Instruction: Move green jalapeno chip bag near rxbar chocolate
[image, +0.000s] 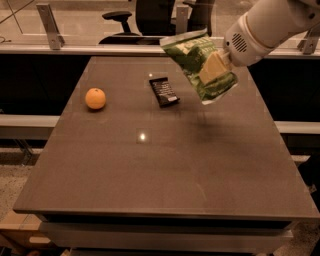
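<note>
The green jalapeno chip bag (192, 57) hangs in the air above the table's far right part, tilted. My gripper (214, 67) is shut on the bag, with a pale finger (212, 67) pressed across its front. The white arm reaches in from the upper right. The rxbar chocolate (164, 91), a small black bar, lies flat on the table just left of and below the bag. The bag's shadow falls on the table to the right of the bar.
An orange fruit (95, 98) sits on the left part of the dark table (160, 170). A railing with metal posts (49, 19) and an office chair (145, 17) stand behind the table's far edge.
</note>
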